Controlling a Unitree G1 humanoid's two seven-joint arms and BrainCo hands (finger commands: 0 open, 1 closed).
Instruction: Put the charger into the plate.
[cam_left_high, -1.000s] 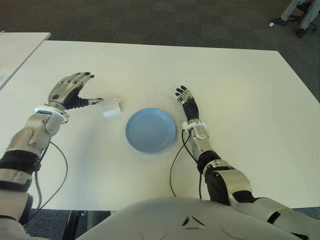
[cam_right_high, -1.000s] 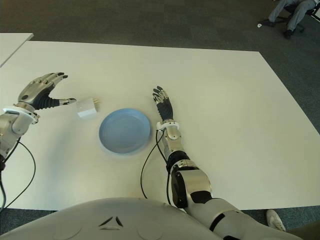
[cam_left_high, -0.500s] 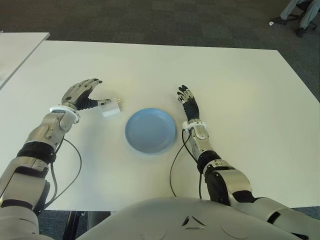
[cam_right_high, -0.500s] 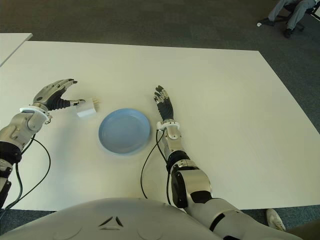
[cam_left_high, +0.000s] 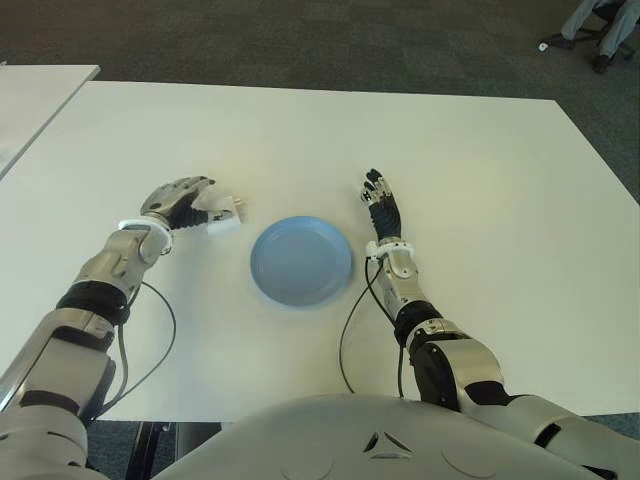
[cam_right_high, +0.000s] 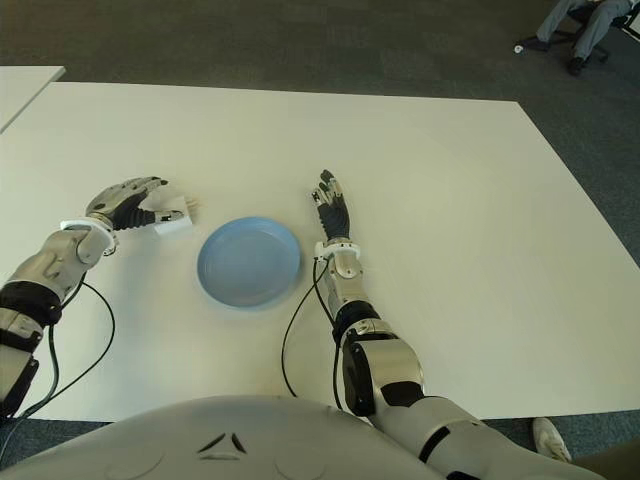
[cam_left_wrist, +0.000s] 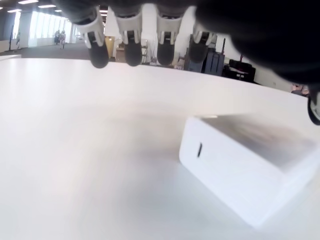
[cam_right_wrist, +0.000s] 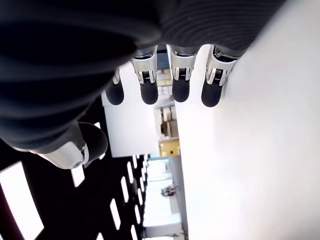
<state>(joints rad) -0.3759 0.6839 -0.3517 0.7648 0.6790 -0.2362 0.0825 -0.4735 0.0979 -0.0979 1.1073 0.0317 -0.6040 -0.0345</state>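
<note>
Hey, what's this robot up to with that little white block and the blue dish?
It is meant to put the white charger into the blue plate. The left hand is at the charger, fingers arched over it but not closed on it, and the charger lies flat on the white table, just left of the plate. The plate holds nothing yet. The right hand shows open, to the plate's right, holding nothing.

Between the left hand's fingers (cam_left_wrist: 131, 47) and the plate (cam_left_high: 301, 260) only the charger (cam_left_high: 222, 214) is found, just under the fingertips; beyond it bare table (cam_left_high: 450, 160) is left unobstructed.
</note>
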